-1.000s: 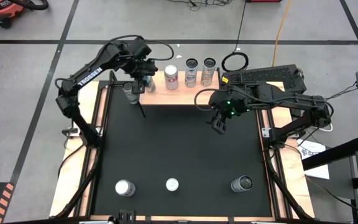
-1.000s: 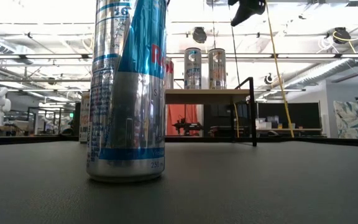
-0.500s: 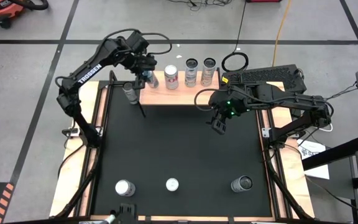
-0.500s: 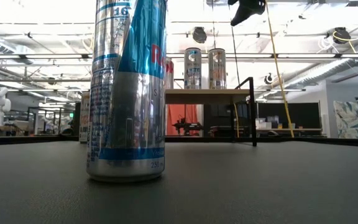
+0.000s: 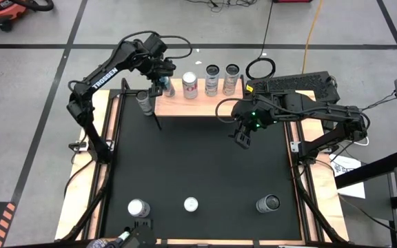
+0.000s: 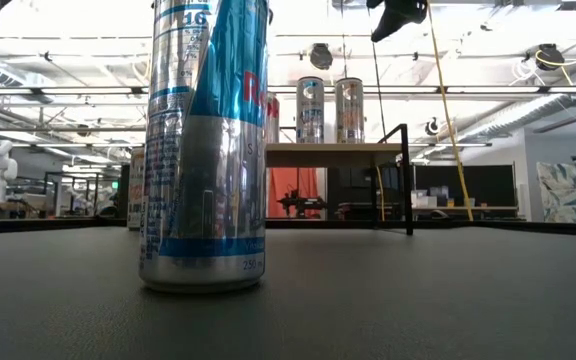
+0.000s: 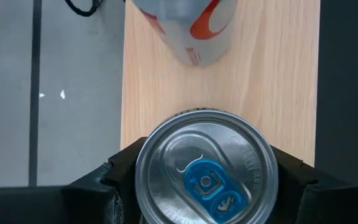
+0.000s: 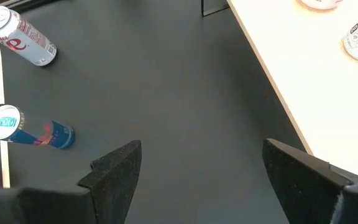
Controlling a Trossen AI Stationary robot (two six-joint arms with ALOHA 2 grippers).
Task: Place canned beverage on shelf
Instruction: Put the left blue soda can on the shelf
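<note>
The can (image 7: 207, 180) sits pinched between my left gripper's (image 7: 207, 186) fingers, upright over the left end of the shelf (image 7: 278, 93), beside a red-and-white can (image 7: 194, 28), so it lands in the free spot. My right gripper (image 8: 197, 180) hangs spread and empty over the black mat (image 8: 166, 81), clear of the work.

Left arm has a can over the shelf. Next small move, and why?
Probably lower it straight down, then release. The left end effector grips the can upright over bare shelf wood, clear of the white can. Whether it already touches the top can't be told. The right end effector waits open.
</note>
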